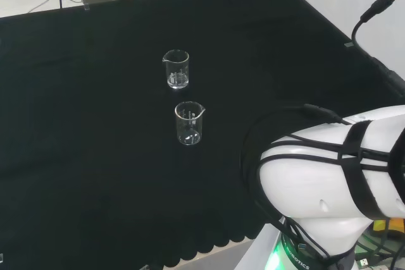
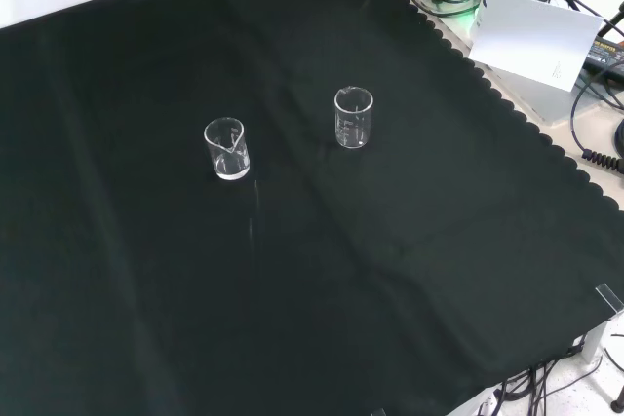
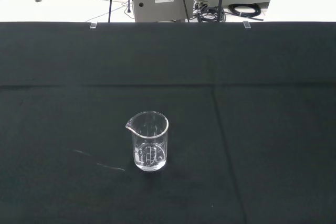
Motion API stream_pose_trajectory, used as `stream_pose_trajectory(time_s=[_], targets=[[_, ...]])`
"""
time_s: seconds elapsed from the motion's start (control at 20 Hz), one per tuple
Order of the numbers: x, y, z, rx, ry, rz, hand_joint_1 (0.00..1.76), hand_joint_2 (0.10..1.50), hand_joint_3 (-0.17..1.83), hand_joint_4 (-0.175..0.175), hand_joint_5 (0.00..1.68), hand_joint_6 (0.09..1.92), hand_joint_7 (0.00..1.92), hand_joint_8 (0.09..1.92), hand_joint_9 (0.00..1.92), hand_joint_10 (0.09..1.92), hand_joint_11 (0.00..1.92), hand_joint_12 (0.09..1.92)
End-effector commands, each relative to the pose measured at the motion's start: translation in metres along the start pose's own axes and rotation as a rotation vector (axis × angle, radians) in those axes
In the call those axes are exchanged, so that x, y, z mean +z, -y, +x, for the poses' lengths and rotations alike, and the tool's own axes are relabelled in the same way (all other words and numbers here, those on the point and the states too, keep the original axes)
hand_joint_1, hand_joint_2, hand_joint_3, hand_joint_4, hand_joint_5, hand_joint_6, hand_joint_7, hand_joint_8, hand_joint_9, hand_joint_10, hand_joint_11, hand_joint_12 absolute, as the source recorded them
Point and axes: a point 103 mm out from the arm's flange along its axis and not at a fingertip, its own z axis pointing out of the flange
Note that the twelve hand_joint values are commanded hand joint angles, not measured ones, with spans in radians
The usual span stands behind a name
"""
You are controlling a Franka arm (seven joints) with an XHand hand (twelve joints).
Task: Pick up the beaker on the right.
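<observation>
Black cloth covered the table (image 2: pixel 117 338), and on it two clear beakers stood upright and well apart, both apparently empty. From the front, the right beaker (image 2: pixel 354 117) sat a little farther back than the left beaker (image 2: pixel 227 149). Nothing touched either one, so the pick-up looked not yet begun. Whether the hand was spread or curled I could not tell.

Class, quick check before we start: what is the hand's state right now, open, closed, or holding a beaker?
Hand: open or closed cannot be told. Both beakers stand free on the black cloth, so it holds neither.
</observation>
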Motion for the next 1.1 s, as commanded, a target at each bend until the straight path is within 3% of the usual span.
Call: stream_pose_trajectory(time_s=[0.05, 0.2, 0.55, 0.9, 1.1], targets=[[0.0, 0.0, -0.001, 0.001, 0.005, -0.011, 0.14, 1.27, 0.01, -0.018, 0.26, 0.09, 0.02, 0.5, 0.18, 0.69, 0.06, 1.41], [-0.001, 0.0, -0.001, 0.003, 0.003, -0.017, 0.01, 1.35, 0.04, -0.01, 0.25, 0.09, 0.0, 0.44, 0.15, 0.67, 0.06, 1.39], [0.007, -0.002, -0.002, 0.015, 0.01, -0.006, 0.0, 1.36, 0.05, -0.011, 0.25, 0.09, 0.0, 0.44, 0.16, 0.67, 0.06, 1.38], [0.038, -0.011, -0.018, 0.052, -0.045, 0.005, 0.01, 1.35, 0.05, -0.016, 0.27, 0.09, 0.04, 0.47, 0.2, 0.68, 0.07, 1.38], [0.062, -0.026, -0.036, 0.072, -0.062, 0.026, 0.13, 1.31, 0.03, -0.025, 0.32, 0.09, 0.11, 0.52, 0.29, 0.69, 0.12, 1.38]])
